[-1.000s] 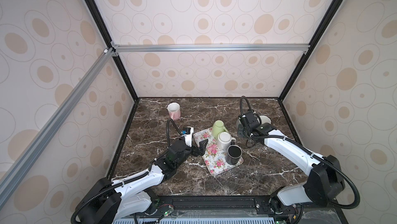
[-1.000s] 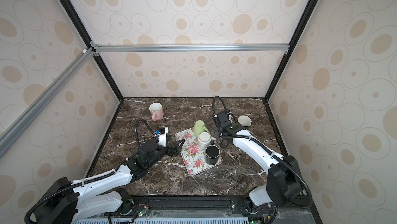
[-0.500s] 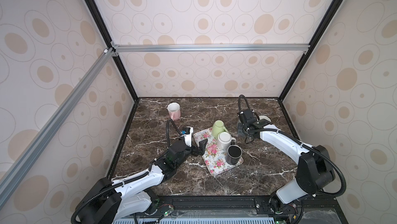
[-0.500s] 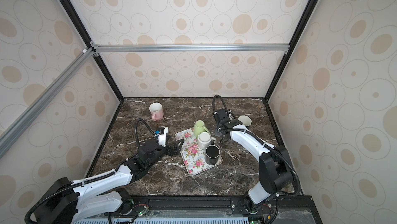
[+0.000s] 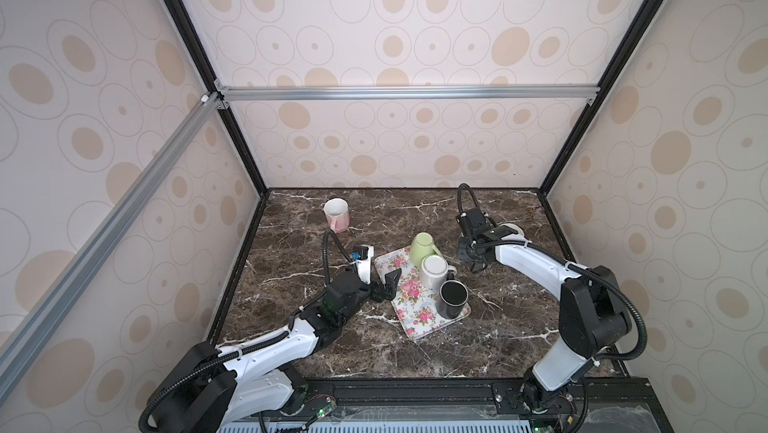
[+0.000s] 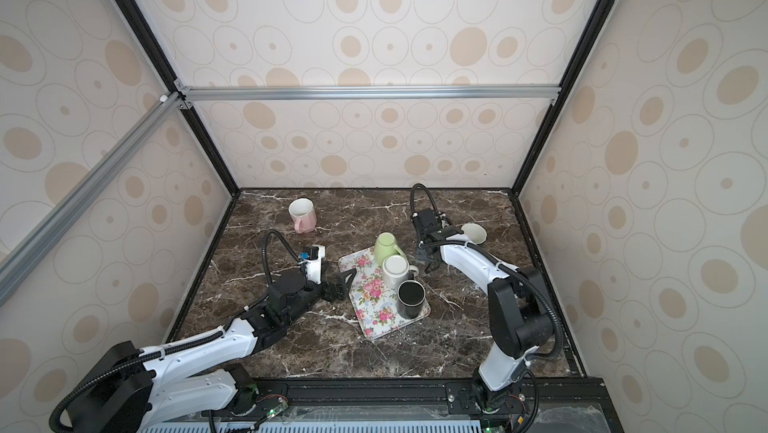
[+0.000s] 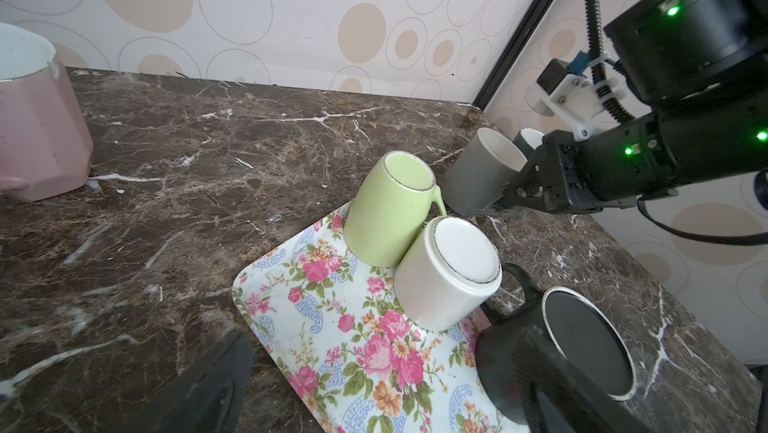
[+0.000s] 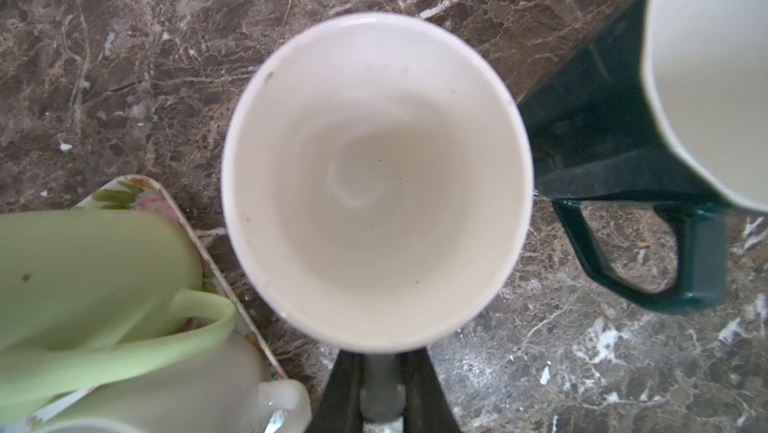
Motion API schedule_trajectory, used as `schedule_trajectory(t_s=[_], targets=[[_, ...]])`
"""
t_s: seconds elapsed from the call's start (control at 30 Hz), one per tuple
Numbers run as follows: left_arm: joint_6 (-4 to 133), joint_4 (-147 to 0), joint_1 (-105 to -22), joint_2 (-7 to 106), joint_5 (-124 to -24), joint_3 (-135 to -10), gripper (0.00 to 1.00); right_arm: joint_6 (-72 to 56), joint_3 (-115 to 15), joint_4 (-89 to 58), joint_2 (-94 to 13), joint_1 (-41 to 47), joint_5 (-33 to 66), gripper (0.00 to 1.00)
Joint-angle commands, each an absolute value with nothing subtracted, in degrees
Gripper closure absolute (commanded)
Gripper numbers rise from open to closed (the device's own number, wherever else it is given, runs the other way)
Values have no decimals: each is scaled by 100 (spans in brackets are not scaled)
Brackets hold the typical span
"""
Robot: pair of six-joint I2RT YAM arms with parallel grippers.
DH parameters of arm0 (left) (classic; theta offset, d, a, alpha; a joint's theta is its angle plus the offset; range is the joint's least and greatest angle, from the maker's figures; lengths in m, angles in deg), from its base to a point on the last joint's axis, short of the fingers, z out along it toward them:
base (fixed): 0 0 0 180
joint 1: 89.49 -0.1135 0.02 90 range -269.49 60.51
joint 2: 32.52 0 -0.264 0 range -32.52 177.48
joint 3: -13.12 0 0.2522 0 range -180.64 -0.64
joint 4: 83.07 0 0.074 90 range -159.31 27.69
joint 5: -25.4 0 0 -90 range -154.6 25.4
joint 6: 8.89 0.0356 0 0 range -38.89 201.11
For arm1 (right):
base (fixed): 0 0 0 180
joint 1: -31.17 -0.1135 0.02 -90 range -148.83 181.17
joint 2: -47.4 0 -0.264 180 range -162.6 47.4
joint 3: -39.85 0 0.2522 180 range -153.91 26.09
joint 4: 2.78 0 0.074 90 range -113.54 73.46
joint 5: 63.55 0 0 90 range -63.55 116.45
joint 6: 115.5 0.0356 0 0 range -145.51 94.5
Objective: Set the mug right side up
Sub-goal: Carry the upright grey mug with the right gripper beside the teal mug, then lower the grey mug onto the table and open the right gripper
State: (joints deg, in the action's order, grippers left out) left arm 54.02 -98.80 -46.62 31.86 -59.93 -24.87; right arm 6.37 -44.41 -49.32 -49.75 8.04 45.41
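Well, from where I stand the grey mug point(image 7: 478, 177) is off the floral tray point(image 7: 316, 327), just beside one of its corners. It sits in the gap between the upturned green mug point(image 7: 386, 210) and a dark green mug point(image 8: 602, 127) standing on the counter point(image 7: 208, 140). It leans, with its mouth up and tipped toward the right arm, so I'd judge it most of the way round but not yet set flat. Whether its base touches the marble I can't tell.

The right hand point(image 8: 382, 358) is pinching the handle, two black fingers pressed on the grey loop, and the mug's white inside faces the wrist. The left hand point(image 5: 386, 285) is spread wide and empty, well above the counter by the tray's edge on its own side.

The mug looks like glazed pottery: rigid, fairly heavy for its size, slick, and likely to chip if knocked against its close neighbours. Held only by the handle, its weight hangs to one side and it could swivel in the pinch. The handle seems the right place to hold it all the same, close in to the body. The smooth tapered wall would offer less purchase.
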Motion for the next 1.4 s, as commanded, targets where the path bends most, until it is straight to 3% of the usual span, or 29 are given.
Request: schedule_trajectory(t_s=[0.0,0.57,1.1,1.37], targets=[[5492,-9956,-4633,3199,-5856,-2525,2,666,-4704,-5046,-5050,883,4856,100],[5492,-9974,-4634,3244,-5826,-2510,2,655,-4743,-5109,-5316,1078,4461,100],[5492,-9961,-4634,3243,-5801,-2516,2,675,-4739,-5068,-5245,1097,4293,47],[5492,-9960,-4630,3234,-5818,-2514,2,649,-4668,-5009,-4988,1101,4197,39]])
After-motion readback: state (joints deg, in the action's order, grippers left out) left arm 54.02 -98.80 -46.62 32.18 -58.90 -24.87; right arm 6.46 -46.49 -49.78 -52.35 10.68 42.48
